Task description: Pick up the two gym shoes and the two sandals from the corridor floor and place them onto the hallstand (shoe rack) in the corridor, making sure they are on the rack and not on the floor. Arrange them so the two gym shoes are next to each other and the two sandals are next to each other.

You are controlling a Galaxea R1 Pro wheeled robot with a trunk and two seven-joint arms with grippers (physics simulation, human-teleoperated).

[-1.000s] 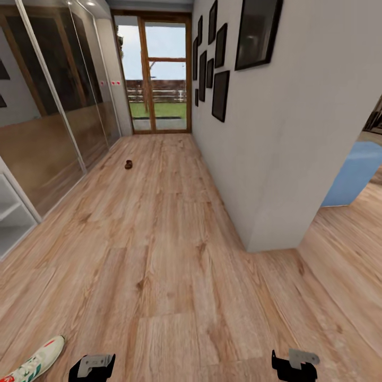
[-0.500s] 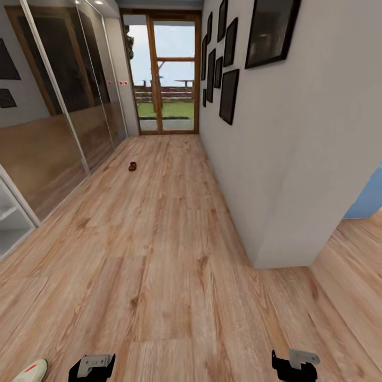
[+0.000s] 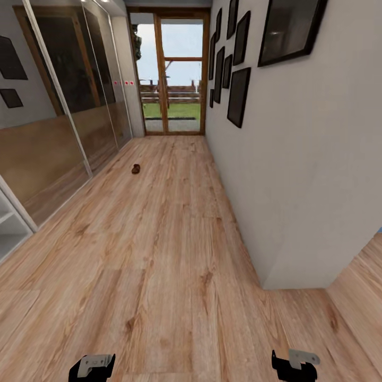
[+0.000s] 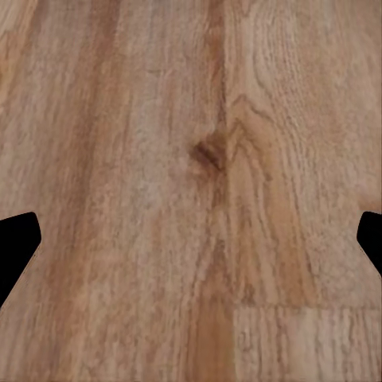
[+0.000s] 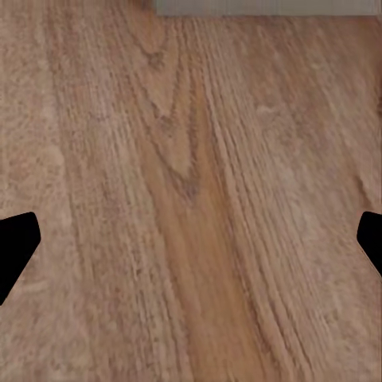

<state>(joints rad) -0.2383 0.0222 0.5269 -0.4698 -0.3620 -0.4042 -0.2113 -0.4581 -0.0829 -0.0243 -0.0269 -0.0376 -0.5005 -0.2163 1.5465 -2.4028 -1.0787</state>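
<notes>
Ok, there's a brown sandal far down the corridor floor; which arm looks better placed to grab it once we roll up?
Left, tentatively. The sandal lies left of the corridor's middle, on the left gripper side; the right gripper runs nearer the grey wall. Both are open and empty, and the sandal is far off.

Far down the corridor floor [image 3: 159, 239] lies a small dark brown thing [image 3: 136, 168], too small to tell whether it is a sandal. The white shelving [image 3: 8, 225] at the left is cut off by the head view's edge. Both pincers, left [image 3: 91, 367] and right [image 3: 295, 365], are cut off at the bottom edge; in the wrist views only black finger [image 4: 14, 243] tips [image 5: 16, 247] show at the sides.
</notes>
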